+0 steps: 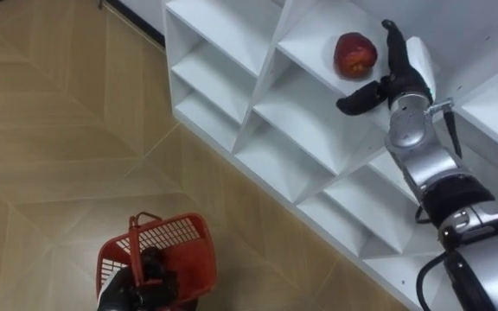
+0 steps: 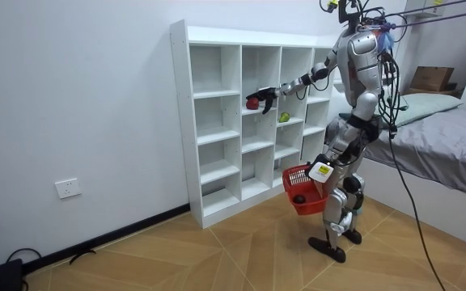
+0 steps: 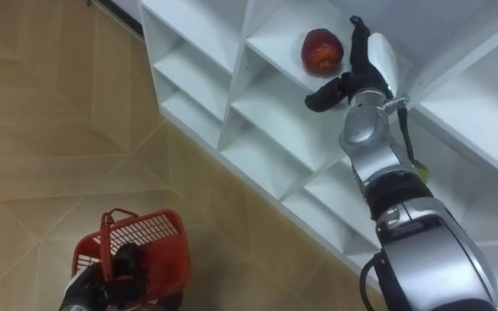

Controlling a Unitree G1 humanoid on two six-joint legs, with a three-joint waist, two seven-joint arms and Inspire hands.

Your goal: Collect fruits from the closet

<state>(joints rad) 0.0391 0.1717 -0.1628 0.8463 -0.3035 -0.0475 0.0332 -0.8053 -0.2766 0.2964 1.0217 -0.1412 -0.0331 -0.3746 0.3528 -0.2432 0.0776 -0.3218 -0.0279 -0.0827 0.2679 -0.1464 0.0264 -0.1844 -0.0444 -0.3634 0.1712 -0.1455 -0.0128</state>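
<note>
The right hand [image 1: 402,76] is inside a compartment of the white closet [image 1: 301,130], with fingers spread and holding nothing. The red apple [image 1: 354,53] lies on that shelf, between thumb and fingers, with a small gap to them. One shelf lower, in the next column, lies a green fruit [image 2: 284,117]. The left hand [image 1: 150,278] hangs low over the wooden floor [image 1: 50,173], its fingers curled around the handle of the red basket [image 1: 184,242].
</note>
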